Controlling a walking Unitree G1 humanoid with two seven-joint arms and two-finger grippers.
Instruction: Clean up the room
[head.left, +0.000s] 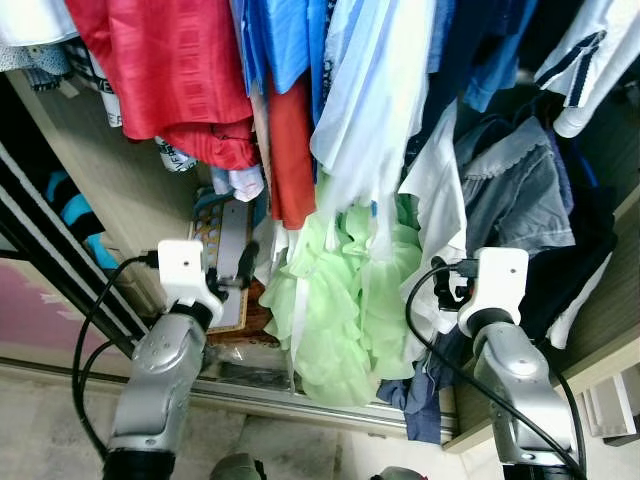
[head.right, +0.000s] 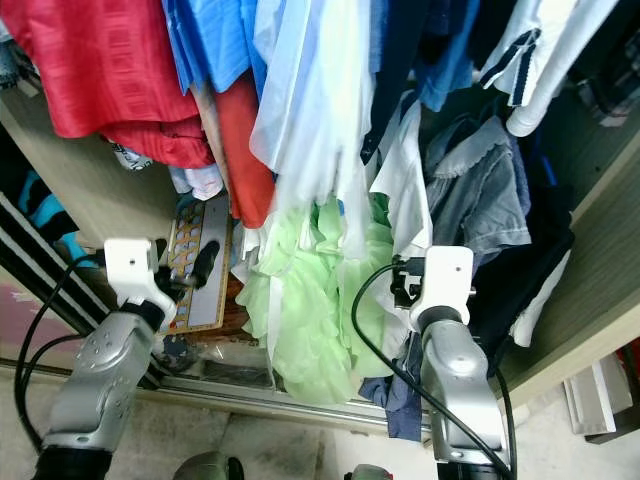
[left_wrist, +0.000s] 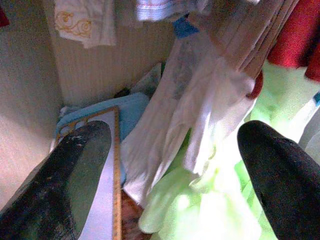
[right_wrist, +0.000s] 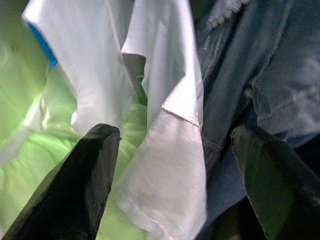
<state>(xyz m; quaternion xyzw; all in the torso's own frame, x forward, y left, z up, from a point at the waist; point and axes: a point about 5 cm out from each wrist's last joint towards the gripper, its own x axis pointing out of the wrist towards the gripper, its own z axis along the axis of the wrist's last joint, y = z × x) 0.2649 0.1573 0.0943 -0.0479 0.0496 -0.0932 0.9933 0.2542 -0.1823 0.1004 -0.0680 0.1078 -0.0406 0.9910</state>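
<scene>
A: Wardrobe (head.left: 120, 190) ahead, hanging clothes packed tight; we log the green garment (head.left: 335, 310) drooping lowest, between both arms.

B: Left gripper (left_wrist: 172, 175) spread wide, empty. Right gripper (right_wrist: 172, 165) likewise parted, a white sleeve (right_wrist: 165, 125) hanging between its fingers, ungrasped. Likely we're poised to tidy.

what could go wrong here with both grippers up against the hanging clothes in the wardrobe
1. The right gripper is open with a white garment hanging between its fingers; closing or pulling might drag it down.
2. The left gripper is open close to the light green dress; its fingers could snag the thin fabric.
3. Each arm's loose black cable might catch on hanging clothes.
</scene>
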